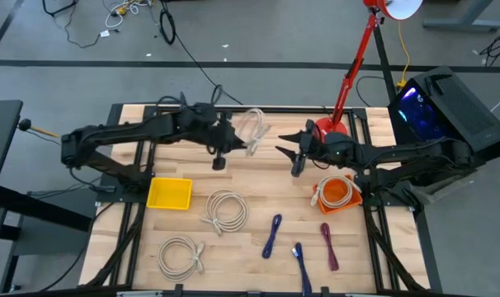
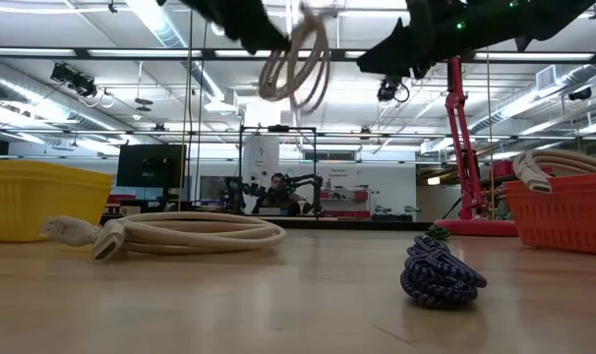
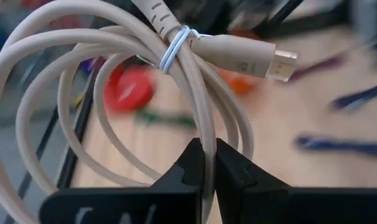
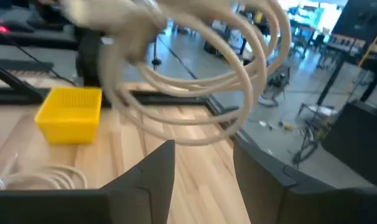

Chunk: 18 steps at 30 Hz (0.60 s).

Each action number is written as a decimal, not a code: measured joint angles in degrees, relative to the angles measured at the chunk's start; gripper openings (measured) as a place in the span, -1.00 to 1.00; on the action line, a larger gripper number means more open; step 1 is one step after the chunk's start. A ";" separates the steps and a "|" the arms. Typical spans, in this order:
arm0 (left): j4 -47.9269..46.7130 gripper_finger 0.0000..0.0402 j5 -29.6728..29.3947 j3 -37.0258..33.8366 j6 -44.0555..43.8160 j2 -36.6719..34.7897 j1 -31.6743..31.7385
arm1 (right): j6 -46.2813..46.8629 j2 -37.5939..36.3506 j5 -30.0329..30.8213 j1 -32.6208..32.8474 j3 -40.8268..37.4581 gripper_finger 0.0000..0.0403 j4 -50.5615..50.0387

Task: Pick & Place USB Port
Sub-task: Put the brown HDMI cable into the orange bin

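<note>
four beige cable coils (image 1: pixel 225 210), three dark cables (image 1: pixel 271 235), two baskets (image 1: pixel 169 194)

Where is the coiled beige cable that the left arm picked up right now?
In the high view, the beige cable hangs above the table's far middle, pinched in the left gripper, facing the open right gripper.

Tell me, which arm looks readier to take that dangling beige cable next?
Probably the right. Its gripper is open, empty, and facing the coiled beige cable that the left gripper holds up in mid-air, with the orange basket beside the right arm.
</note>
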 joint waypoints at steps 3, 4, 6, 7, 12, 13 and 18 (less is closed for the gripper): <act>3.73 -0.91 7.79 0.02 0.42 -0.98 -0.51 | -1.00 0.00 0.72 0.02 0.00 -0.17 0.85; 3.76 -0.91 7.99 0.02 0.39 -1.20 -0.66 | -1.12 0.00 1.07 0.02 0.00 -0.17 0.91; 3.40 -0.92 7.99 0.02 0.01 -1.35 -0.66 | -1.45 0.00 1.71 0.02 0.00 -0.17 0.93; 3.21 -0.92 7.92 0.02 -0.01 -1.33 -0.61 | -1.44 0.00 1.61 0.02 0.00 -0.17 0.98; 3.23 -0.92 8.10 -0.02 0.01 -0.82 -0.57 | -1.12 0.00 1.18 0.02 0.00 -0.17 2.42; 3.64 -0.92 8.73 -0.02 0.01 -0.85 -0.57 | -1.11 0.00 1.18 0.02 0.00 -0.17 2.92; 5.52 -0.92 13.91 0.01 -0.23 -0.86 -0.80 | -1.45 0.00 1.13 0.02 0.00 -0.17 5.48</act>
